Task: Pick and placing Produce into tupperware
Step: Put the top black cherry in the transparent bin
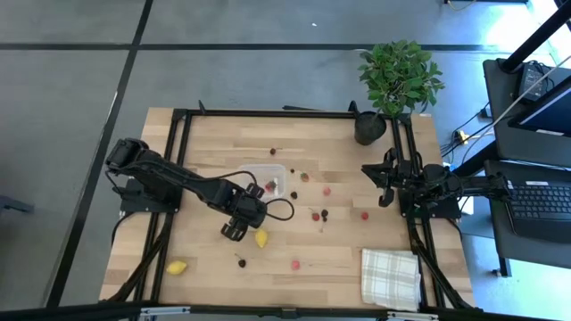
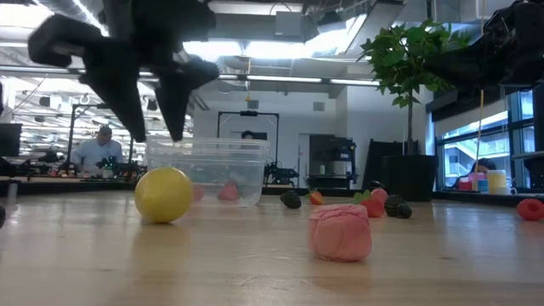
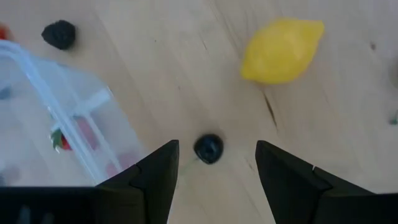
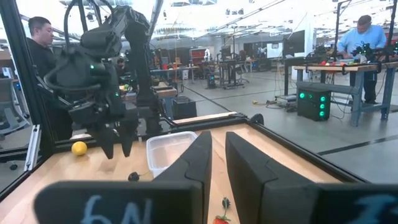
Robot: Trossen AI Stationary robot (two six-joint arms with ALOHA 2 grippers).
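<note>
The left gripper (image 1: 234, 230) hangs just left of the middle of the high view, with its two dark fingers (image 3: 155, 180) spread apart and nothing between them yet. In the left wrist view a small dark berry (image 3: 208, 149) sits on the bench (image 1: 214, 152) right in the gap. A yellow lemon (image 1: 260, 238) lies just beside it. The clear tupperware (image 1: 268, 178) sits a bit above the gripper in the high view, with a few red pieces already inside. More red and dark produce (image 1: 316, 215) is scattered to the right of the tub, and a second lemon (image 1: 177, 267) lies at the lower left. The right gripper (image 1: 385, 192) waits at the right side, nearly shut with nothing in it.

The berry is tiny and round. If the fingers come down a little off, it could roll away or pop out. The fingers could also bump the lemon and send it rolling.
</note>
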